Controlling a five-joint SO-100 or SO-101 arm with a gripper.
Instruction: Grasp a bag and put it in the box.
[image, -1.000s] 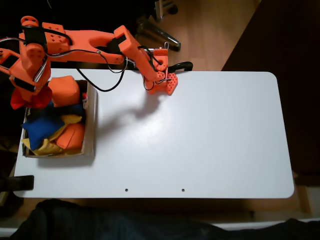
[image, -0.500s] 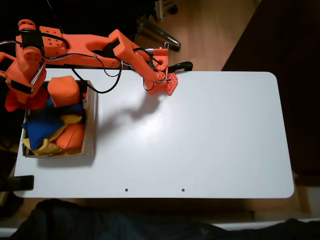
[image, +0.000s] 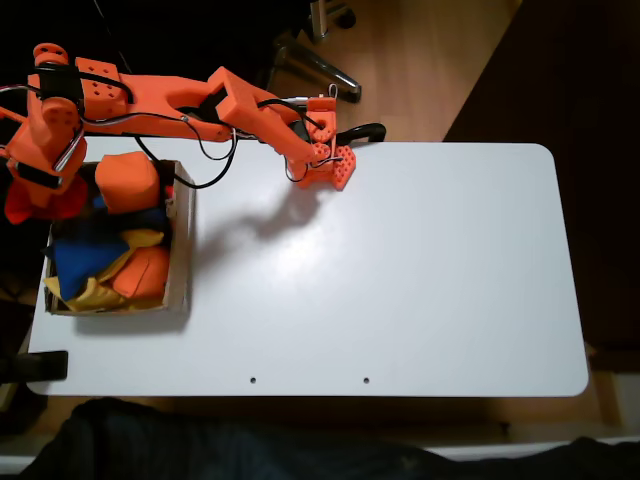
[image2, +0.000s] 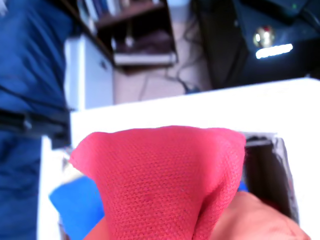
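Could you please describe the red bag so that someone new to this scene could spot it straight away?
In the fixed view, find the white table and the cardboard box of beanbags at its left end. The red bag hangs from the orange arm's gripper just beyond the box's upper-left corner. Its neighbours in the box are mostly orange, blue and yellow.

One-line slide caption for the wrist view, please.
Small red fabric beanbag hanging from the claw above the brown cardboard box.

White table (image: 400, 280) with cardboard box (image: 182, 262) at left end
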